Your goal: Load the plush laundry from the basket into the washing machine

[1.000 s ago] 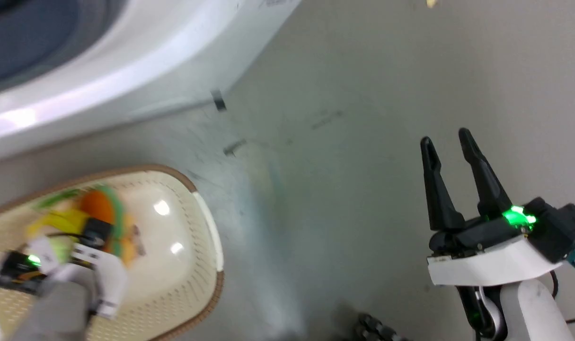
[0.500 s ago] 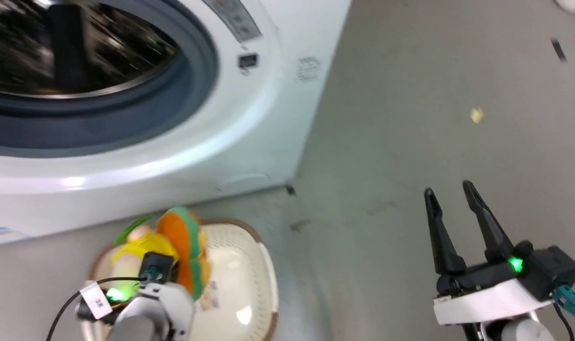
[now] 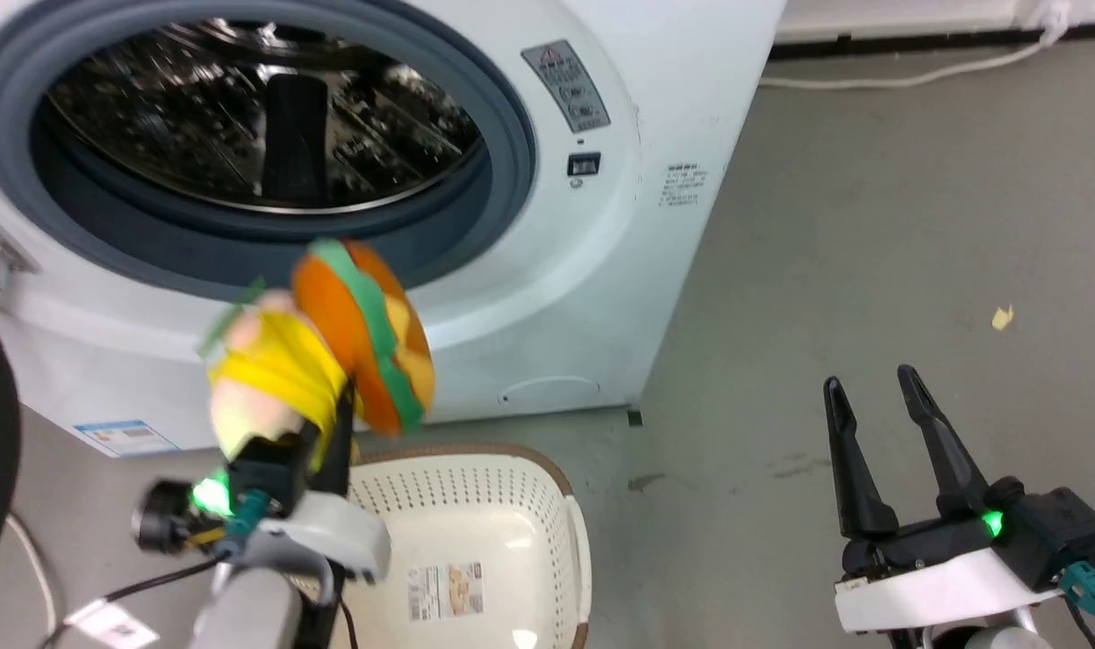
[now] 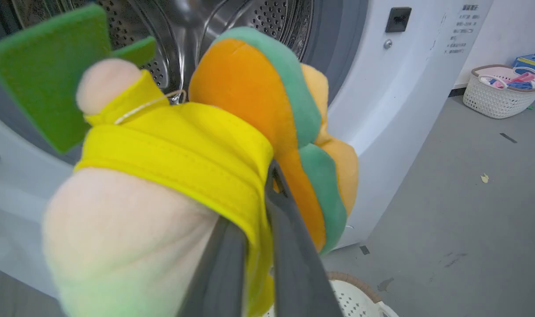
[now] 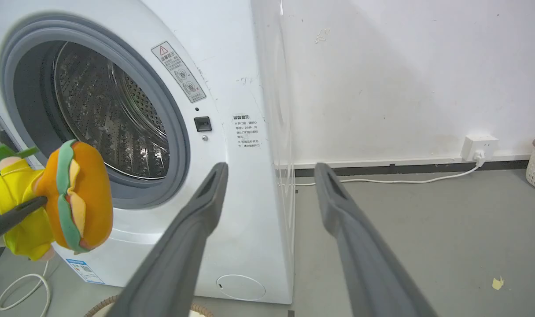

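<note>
Plush laundry [image 3: 322, 347] pinched in left gripper [image 3: 331, 422]; basket [image 3: 511, 505] beneath.

Bright, even room light; shadows on the floor [image 3: 871, 270] are faint. The steel drum [image 3: 259, 117] glints with hard highlights. Motion smears the plush toy [image 3: 331, 351] in the head view; close to the left wrist lens its pale head goes soft, tinged green. The fingers [image 5: 192, 237] of the right end effector [image 5: 271, 167] blur near their lens.
</note>
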Motion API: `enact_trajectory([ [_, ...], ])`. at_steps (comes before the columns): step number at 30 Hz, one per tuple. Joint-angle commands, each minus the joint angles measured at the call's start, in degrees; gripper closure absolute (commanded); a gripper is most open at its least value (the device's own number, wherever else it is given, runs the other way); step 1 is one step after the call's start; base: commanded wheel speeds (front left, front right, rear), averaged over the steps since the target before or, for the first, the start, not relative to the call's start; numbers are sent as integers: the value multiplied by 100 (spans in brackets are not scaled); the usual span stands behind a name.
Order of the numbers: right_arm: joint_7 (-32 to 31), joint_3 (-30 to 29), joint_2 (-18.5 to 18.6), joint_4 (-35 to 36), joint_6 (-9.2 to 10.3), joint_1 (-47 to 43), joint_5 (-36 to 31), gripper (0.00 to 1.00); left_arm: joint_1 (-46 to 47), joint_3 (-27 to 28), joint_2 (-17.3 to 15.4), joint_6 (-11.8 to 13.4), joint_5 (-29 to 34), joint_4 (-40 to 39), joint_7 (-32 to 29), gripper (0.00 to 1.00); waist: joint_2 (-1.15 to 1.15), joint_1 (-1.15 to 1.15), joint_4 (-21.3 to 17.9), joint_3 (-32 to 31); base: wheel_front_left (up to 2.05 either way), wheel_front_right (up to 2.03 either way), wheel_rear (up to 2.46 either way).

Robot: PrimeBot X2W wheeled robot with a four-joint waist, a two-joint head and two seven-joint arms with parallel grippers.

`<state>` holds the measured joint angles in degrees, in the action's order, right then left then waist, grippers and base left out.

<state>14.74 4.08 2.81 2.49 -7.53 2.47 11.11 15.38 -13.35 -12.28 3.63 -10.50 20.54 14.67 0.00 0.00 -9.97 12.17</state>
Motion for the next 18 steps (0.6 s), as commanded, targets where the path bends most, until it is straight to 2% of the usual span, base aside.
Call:
enact_trajectory([
  [1,26,6,7,41,4,49,3,0,5,68,-62,42,37,-217,32,100,0,0,-58,164,0,0,0],
  [5,26,49,7,104,4,205,62,0,286,304,-263,63,78,-845,32,100,0,0,-217,579,0,0,0],
  [10,26,41,7,129,4,425,220,0,964,605,-648,22,51,-995,-57,100,0,0,-505,1209,0,0,0],
  [14,26,73,7,139,4,634,371,0,1683,724,-1016,-86,102,-965,-355,100,0,0,-752,1694,0,0,0],
  [18,26,67,7,154,4,818,538,0,2601,782,-1394,-318,99,-797,-827,100,0,0,-963,2186,0,0,0],
])
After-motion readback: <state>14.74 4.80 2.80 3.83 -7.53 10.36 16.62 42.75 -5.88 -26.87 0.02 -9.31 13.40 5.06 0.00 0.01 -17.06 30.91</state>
